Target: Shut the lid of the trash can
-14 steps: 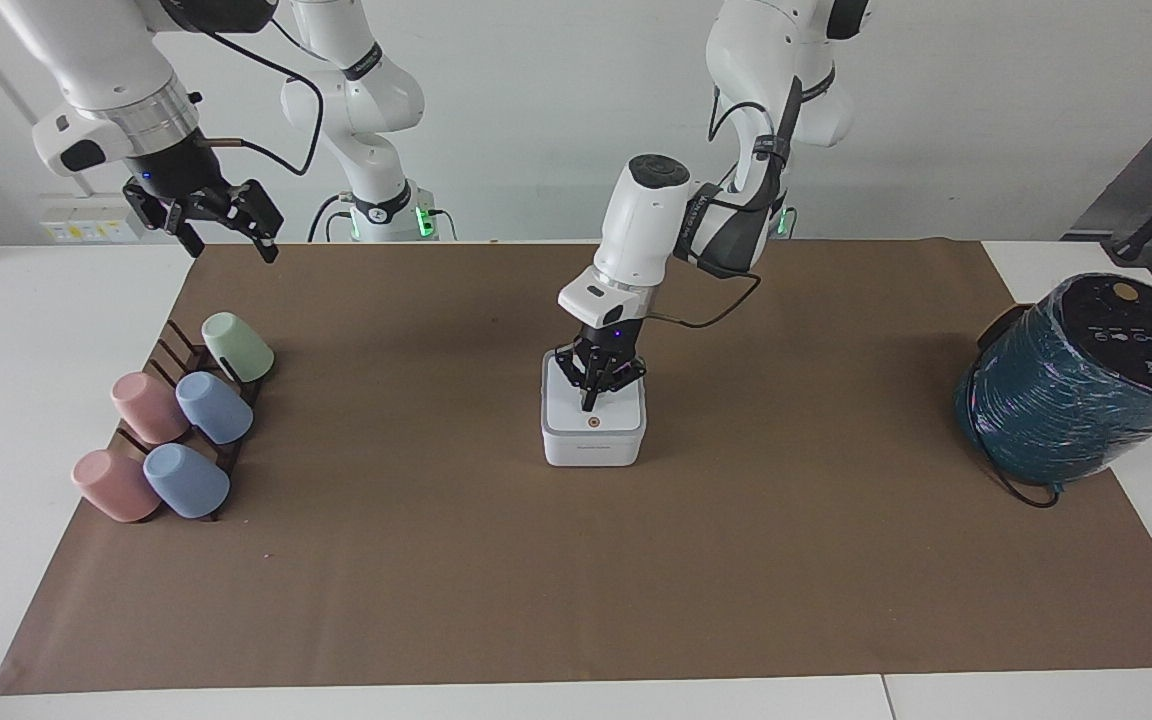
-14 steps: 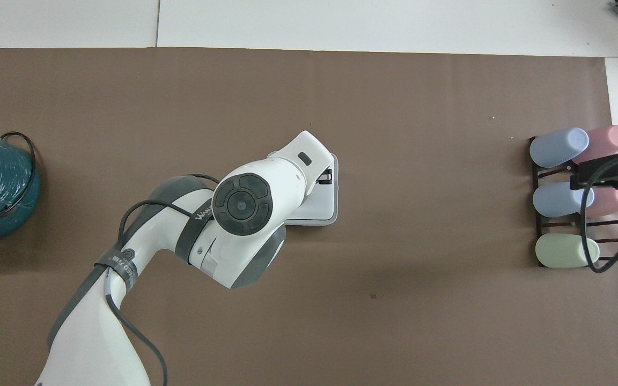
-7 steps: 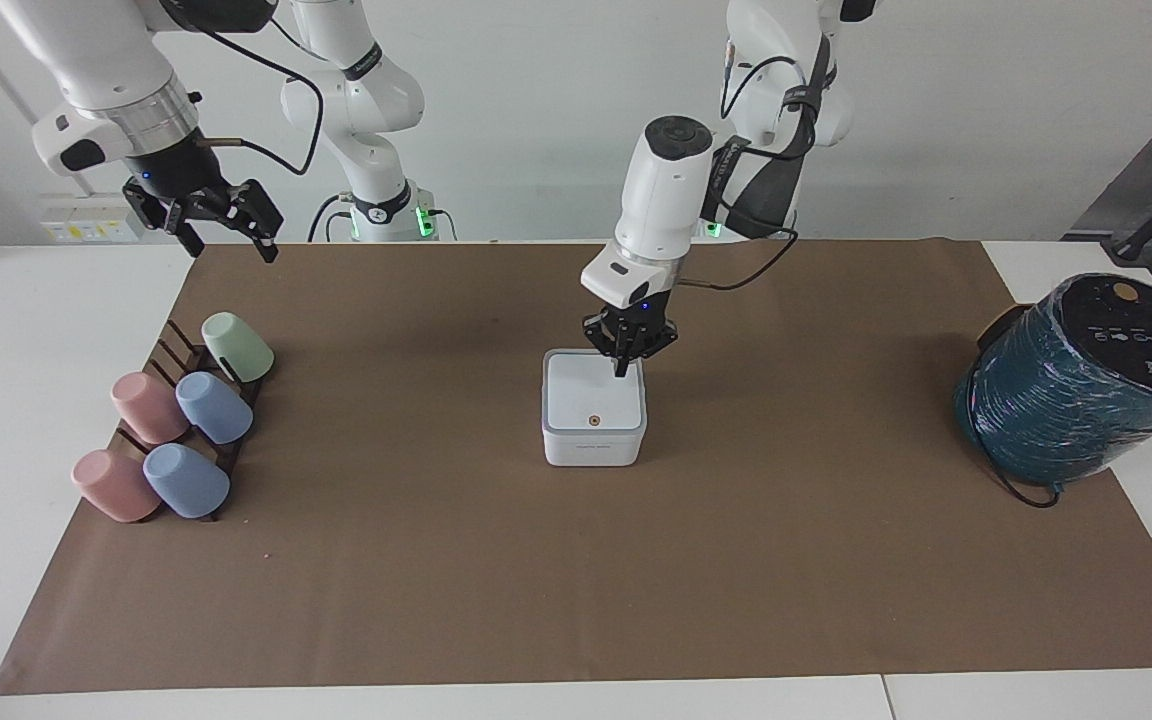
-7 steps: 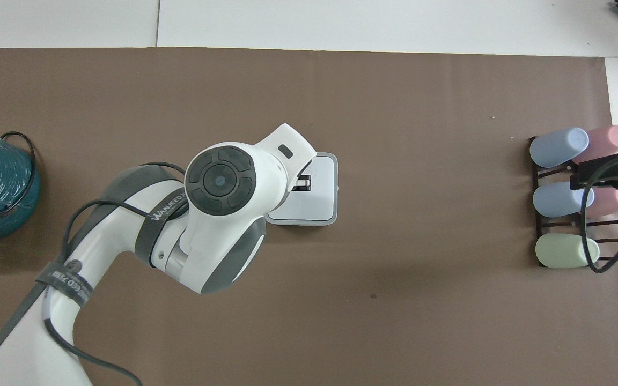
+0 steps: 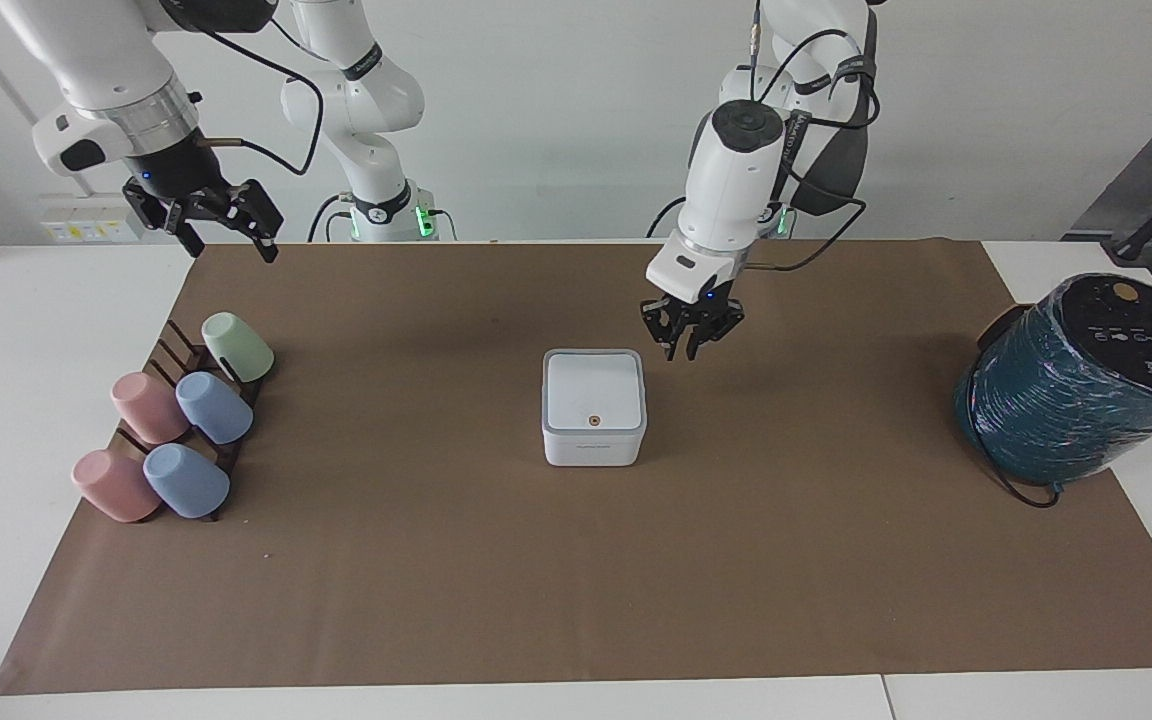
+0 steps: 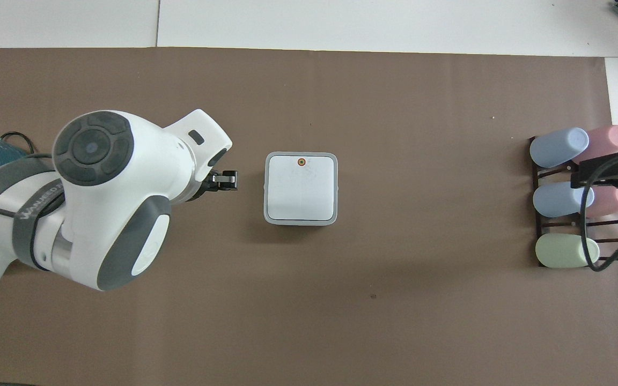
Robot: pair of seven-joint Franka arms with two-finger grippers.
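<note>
The white square trash can [image 5: 593,448] stands mid-table on the brown mat. Its lid [image 5: 595,390] lies flat on top, with the orange dot up. The lid also shows in the overhead view [image 6: 301,187]. My left gripper [image 5: 683,352] is partly open and empty. It hangs above the mat beside the can, toward the left arm's end of the table, and is clear of the lid. It also shows in the overhead view [image 6: 229,180]. My right gripper [image 5: 230,245] is open and empty. It waits high over the right arm's end of the table, above the cup rack in the overhead view [image 6: 607,172].
A dark rack [image 5: 198,400] holds several pastel cups standing upside down at the right arm's end. A large teal wrapped cylinder [image 5: 1076,390] with a black cable stands at the left arm's end. The brown mat [image 5: 576,580] covers most of the table.
My left gripper has lifted off the lid and swung away toward the left arm's end. The lid stays flat on the can. The right arm has not moved.
</note>
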